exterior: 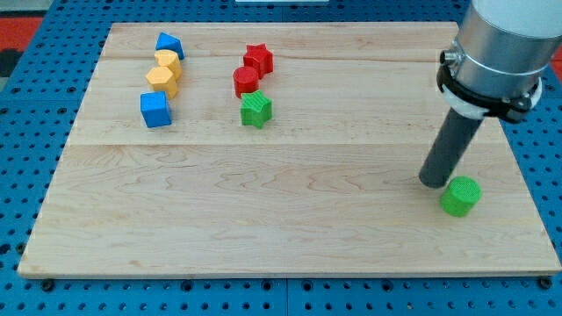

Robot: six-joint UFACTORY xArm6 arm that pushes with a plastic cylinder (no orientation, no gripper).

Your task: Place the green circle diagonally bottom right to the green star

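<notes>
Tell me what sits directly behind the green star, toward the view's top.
Right behind the green star sits a red round block, touching or nearly so, with a red star beyond it. Whether a gap separates green star and red round block cannot be told. My tip is far right, beside the green circle.

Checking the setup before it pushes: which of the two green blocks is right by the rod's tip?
The green circle, just right of my tip near the view's bottom right. The green star sits far left, below the red blocks.

Wooden board [290, 219] on blue pegboard [35, 158]
</notes>
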